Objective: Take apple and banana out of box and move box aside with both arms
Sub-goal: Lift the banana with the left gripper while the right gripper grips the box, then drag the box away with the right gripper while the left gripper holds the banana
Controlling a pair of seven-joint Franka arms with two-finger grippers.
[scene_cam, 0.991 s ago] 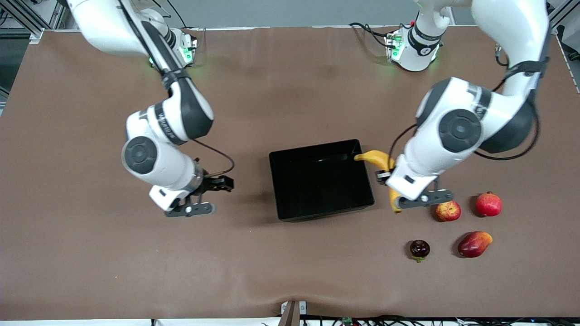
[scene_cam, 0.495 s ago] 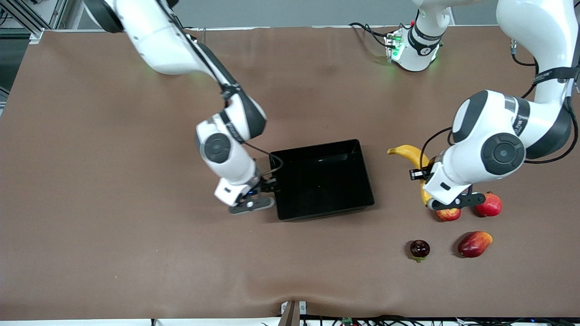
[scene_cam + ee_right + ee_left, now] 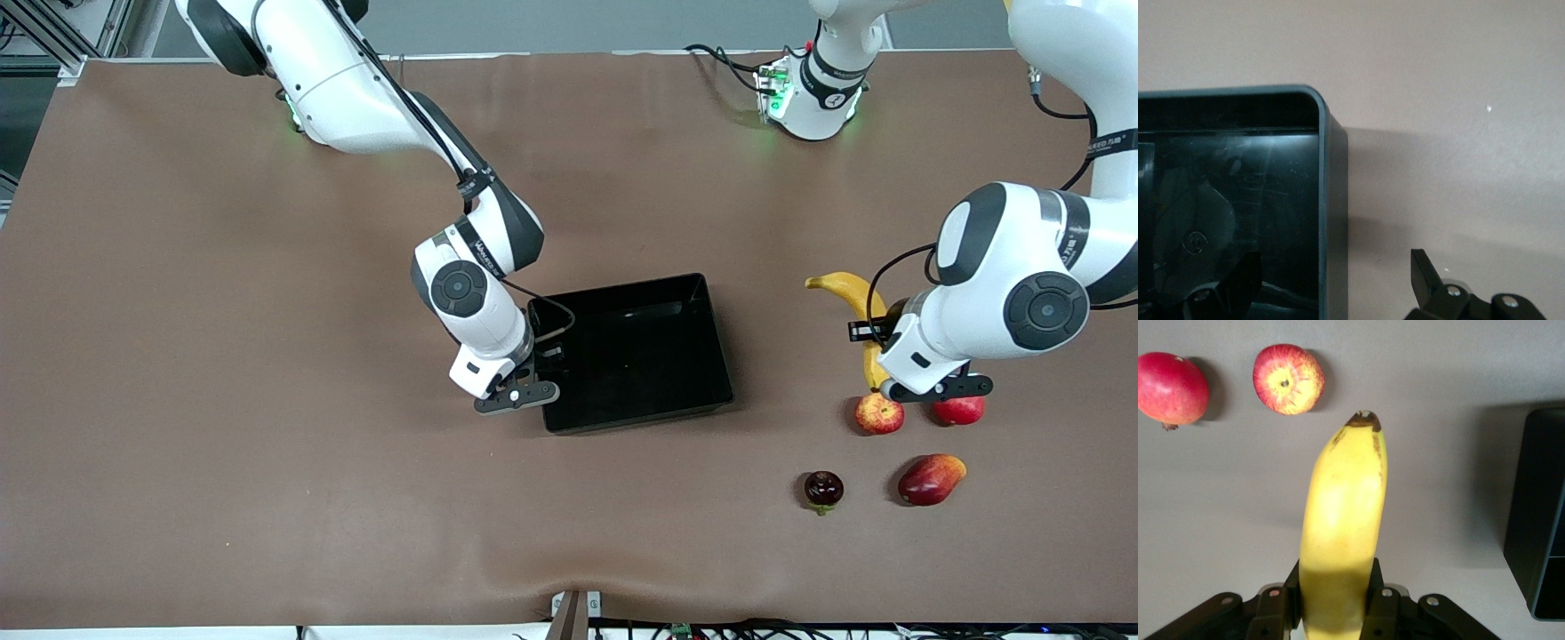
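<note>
On the brown desk [image 3: 222,356], the right arm reaches down from the top of the front view to the tray [image 3: 633,354]. Its right pincer [image 3: 536,363] straddles the tray wall at the end toward the right arm's base. The right wrist view shows the jaws spread wide, one finger [image 3: 1426,275] outside the wall over bare desk and the other inside over the glossy black floor, with the wall [image 3: 1333,220] between them; whether either finger touches the wall I cannot tell.

The tray lies at mid-desk, with nothing in it.

Toward the left arm's end, the left pincer [image 3: 878,356] is clamped tight on the banana [image 3: 855,304], lifted above the desk between the tray and the cluster of fruit. In the left wrist view the banana [image 3: 1342,520] sticks out from between the fingers [image 3: 1382,613], its dark tip pointing toward the apple [image 3: 1288,379].

The apple [image 3: 879,413] rests on the desk just beside the pincer, nearer the front camera. Beside it, toward the left arm's end, a red fruit [image 3: 958,410] lies partly hidden under the wrist. Nearer the camera lie a maroon fruit [image 3: 823,490] and a mango [image 3: 930,478], well apart from the tray.
</note>
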